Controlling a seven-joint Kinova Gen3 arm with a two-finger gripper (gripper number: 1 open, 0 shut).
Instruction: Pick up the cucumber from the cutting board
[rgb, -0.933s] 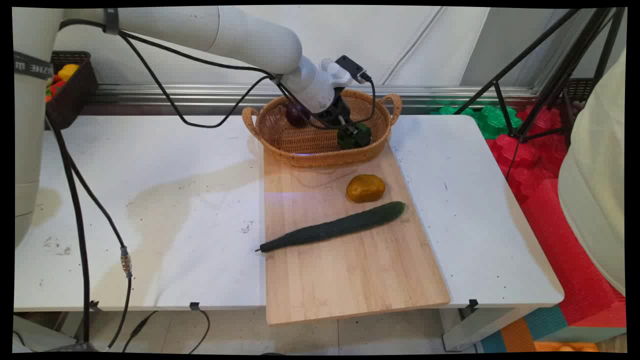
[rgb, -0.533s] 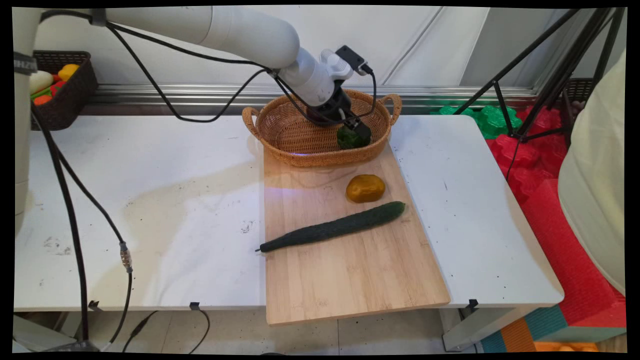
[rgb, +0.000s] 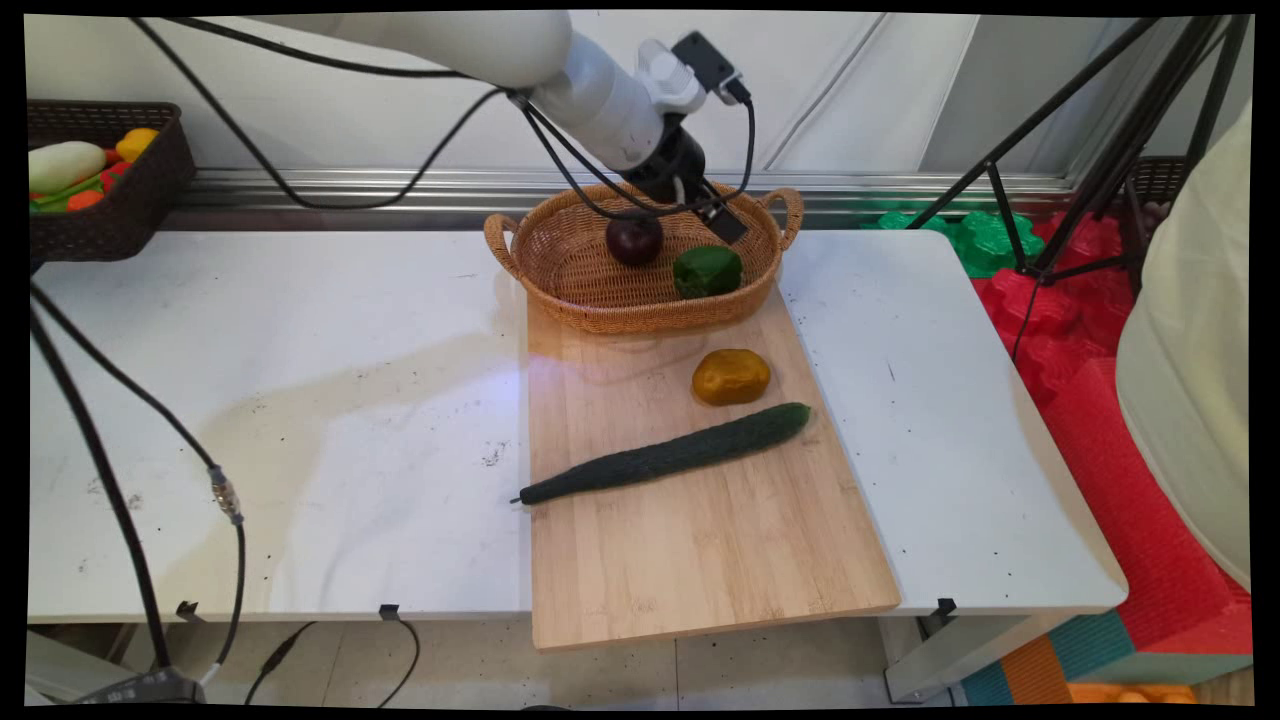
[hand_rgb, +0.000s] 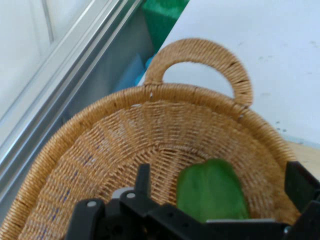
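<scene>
The tool (rgb: 722, 222) hangs wide open above the wicker basket (rgb: 560, 272) on the white worktop (rgb: 300, 400), by the wall.

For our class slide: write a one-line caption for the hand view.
Open gripper above a green pepper lying in a wicker basket.

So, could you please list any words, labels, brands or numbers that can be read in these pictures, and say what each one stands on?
None can be read.
The wicker basket, green pepper, cucumber and wooden board carry no lettering.
The visible part of the arm and the pincer show no readable marking.
</scene>
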